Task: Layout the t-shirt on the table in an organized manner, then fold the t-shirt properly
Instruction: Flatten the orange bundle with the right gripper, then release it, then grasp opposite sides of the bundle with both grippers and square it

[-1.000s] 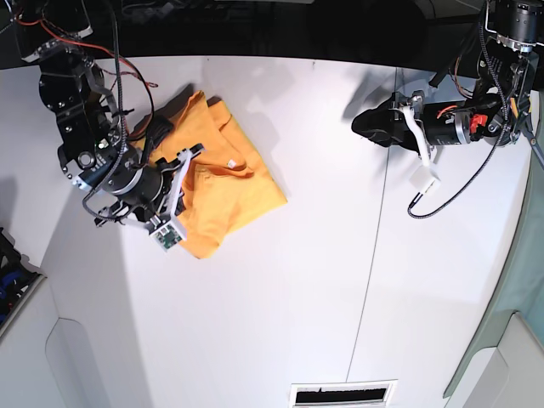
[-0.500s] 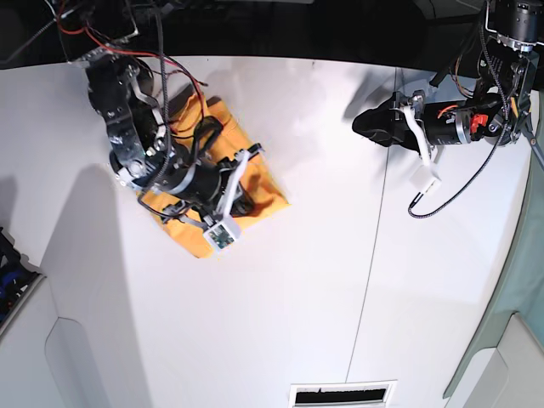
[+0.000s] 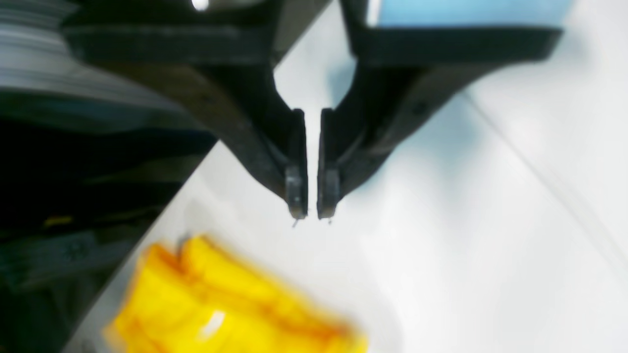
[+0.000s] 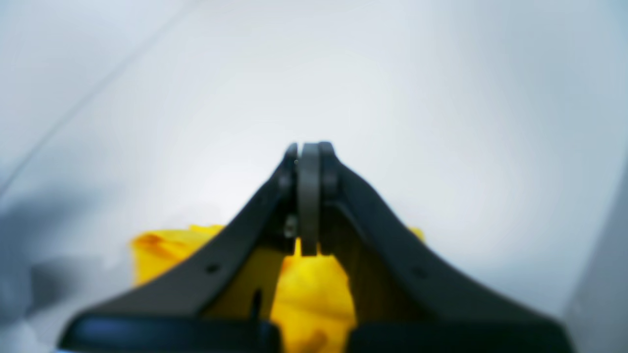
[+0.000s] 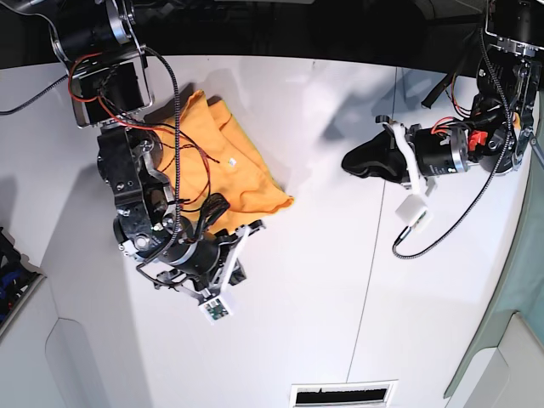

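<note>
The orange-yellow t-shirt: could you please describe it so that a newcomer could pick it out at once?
Start from the large matte white table and look to its far corner on the base view's left. There, beside the cabled black arm, lies the plain orange-yellow cotton t-shirt, bunched into a rough folded square. It is the only coloured, soft thing on the white surface.

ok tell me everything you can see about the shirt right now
The shirt is plain orange-yellow, soft cloth, folded into a rough, rumpled square with a small white tag showing. It lies on the white table near the far left edge in the base view. The right arm crosses its left side; neither hand holds it.
</note>
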